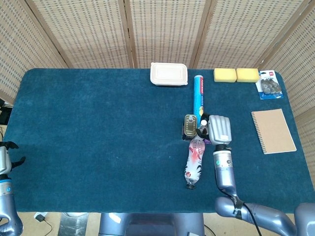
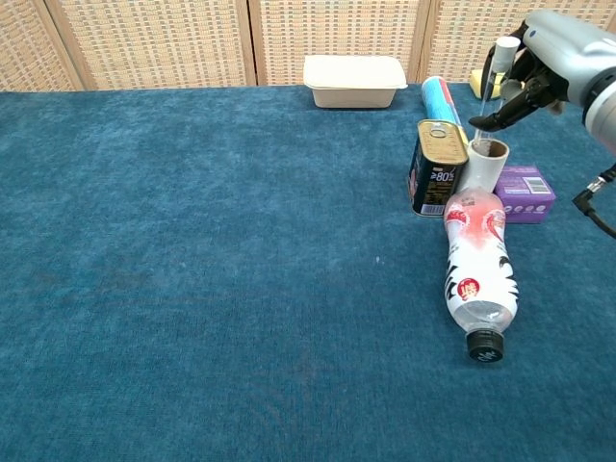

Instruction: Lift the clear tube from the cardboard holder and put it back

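My right hand pinches the clear tube, which has a white cap, and holds it nearly upright over the cardboard holder. The tube's lower end hangs at the holder's open rim; I cannot tell whether it is still inside. In the head view the right hand covers the holder, and only the tube's cap peeks out beside it. My left hand stays at the table's near left corner, fingers apart, holding nothing.
A tin can stands against the holder's left side and a purple box on its right. A plastic bottle lies in front. Behind are a blue roll and a white container. A notebook lies right.
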`<action>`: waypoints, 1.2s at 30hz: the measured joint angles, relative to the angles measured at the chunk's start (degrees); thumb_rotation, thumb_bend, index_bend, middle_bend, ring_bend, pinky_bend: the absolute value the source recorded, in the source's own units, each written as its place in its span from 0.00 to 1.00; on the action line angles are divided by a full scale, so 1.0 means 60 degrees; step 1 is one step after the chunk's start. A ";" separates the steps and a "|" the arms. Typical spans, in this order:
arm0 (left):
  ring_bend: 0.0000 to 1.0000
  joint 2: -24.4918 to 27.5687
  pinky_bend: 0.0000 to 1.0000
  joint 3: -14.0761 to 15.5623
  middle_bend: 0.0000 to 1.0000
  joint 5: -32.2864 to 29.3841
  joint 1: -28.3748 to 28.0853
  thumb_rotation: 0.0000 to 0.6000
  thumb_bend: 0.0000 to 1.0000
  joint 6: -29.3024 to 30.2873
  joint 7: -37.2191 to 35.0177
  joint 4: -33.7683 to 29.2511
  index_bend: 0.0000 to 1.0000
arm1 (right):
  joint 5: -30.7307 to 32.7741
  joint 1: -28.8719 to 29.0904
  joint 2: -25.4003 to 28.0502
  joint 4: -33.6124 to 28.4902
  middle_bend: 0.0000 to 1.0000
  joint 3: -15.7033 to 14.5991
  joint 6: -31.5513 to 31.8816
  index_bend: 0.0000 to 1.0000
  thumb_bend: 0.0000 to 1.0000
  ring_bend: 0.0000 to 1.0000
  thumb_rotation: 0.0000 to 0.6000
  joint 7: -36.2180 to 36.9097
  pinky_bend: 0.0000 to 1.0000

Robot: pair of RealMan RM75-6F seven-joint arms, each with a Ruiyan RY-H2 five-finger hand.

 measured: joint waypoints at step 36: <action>0.25 0.0010 0.34 -0.0002 0.44 -0.0007 -0.0001 1.00 0.16 -0.0011 0.0006 -0.0020 0.48 | -0.0463 -0.0098 0.0067 0.0048 0.95 0.0151 0.0088 0.79 0.38 0.98 1.00 0.0408 0.83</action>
